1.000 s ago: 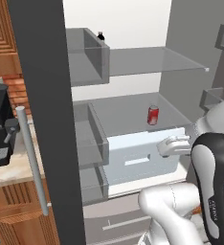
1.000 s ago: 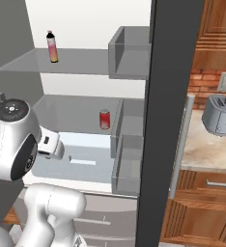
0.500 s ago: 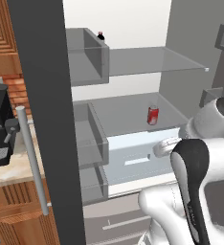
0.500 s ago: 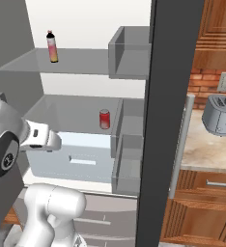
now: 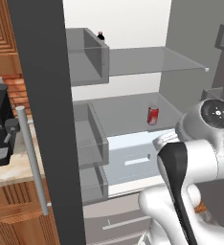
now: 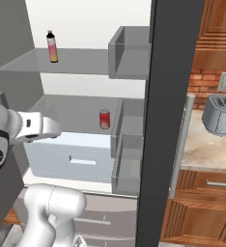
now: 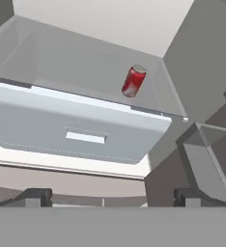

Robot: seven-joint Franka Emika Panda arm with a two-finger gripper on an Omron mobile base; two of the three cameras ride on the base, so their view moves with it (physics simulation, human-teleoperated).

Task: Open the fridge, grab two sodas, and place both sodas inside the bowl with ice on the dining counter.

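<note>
Arm has swung up/left, hand now facing fridge (image 5: 133,72) shelf. Fingers (image 7: 35,197) spread wide, empty. Go straight at red soda (image 7: 134,81), grip mid-body.

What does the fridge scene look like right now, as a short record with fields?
fridge: doors open, white inside, grey shelves
red soda: upright on the middle shelf, above the white drawer
pink-white soda: upright on the upper shelf, near the back
pincer: open, empty, in front of the drawer, below the red soda
sodas grabbed: none yet
</note>
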